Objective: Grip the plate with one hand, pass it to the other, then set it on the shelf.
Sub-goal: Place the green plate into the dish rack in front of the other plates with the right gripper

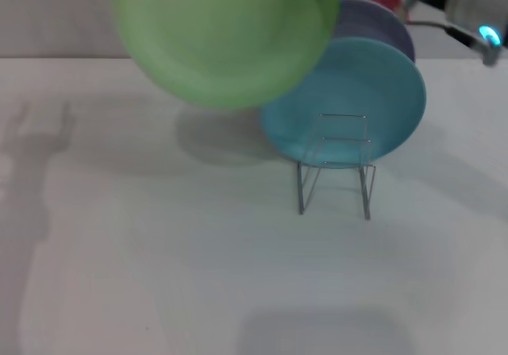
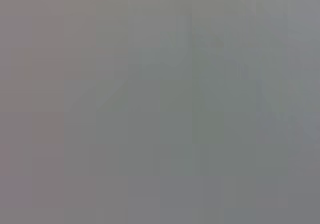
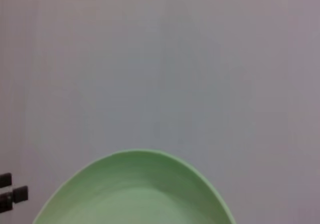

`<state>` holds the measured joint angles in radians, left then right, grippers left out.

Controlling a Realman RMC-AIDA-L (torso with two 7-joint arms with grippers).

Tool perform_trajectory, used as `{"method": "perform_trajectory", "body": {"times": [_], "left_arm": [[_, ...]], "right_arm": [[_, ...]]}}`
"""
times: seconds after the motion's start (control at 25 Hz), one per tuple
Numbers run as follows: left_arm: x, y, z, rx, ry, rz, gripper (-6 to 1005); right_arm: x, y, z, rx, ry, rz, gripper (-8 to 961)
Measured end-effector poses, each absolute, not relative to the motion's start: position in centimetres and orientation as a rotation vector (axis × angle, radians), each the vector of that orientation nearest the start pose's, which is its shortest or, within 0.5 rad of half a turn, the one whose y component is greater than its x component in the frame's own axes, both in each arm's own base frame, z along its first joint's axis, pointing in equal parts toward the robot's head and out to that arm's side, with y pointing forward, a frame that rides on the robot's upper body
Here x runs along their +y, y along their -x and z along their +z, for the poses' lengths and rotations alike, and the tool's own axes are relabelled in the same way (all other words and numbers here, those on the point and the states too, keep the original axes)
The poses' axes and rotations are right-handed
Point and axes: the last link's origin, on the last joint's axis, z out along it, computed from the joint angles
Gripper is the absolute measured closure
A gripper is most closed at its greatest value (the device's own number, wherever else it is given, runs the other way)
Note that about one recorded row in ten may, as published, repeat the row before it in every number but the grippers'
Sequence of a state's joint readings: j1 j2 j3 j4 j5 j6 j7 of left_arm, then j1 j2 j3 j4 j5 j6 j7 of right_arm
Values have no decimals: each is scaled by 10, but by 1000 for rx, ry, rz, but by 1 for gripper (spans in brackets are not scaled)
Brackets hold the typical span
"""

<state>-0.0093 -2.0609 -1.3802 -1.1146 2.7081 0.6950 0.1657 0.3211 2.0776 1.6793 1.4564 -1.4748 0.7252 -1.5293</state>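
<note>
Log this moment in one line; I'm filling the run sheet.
light green plate: aloft, left of wire rack | rack: holds turquoise plate, lavender plate behind | green not racked | pincers: partly seen

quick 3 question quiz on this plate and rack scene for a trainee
1. True or false: the light green plate is already standing in the wire rack.
2. Which plate stands right behind the rack's front loops? A) turquoise plate B) lavender plate C) light green plate
3. Fill in: in the right wrist view the only plate showing is the ____ one.

Key:
1. False; it is held up in the air, to the robot's left of the rack.
2. A
3. light green
</note>
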Motion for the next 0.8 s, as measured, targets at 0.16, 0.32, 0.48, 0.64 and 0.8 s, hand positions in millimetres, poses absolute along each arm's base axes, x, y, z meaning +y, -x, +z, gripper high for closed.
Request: {"method": "perform_trajectory", "body": {"times": [0.16, 0.32, 0.48, 0.64, 0.8], "left_arm": [[329, 281, 62, -426, 1382, -700, 297], [333, 292, 52, -477, 1403, -703, 299], [337, 295, 45, -489, 1422, -687, 300], [339, 302, 39, -524, 1436, -683, 301], [337, 303, 32, -537, 1464, -676, 302]], "right_arm": [[363, -134, 44, 44, 2206, 833, 915], [340, -155, 43, -102, 2162, 964, 915], [336, -167, 46, -145, 2142, 961, 915], [329, -186, 47, -199, 2094, 975, 916], [324, -202, 54, -238, 2034, 979, 916]]}}
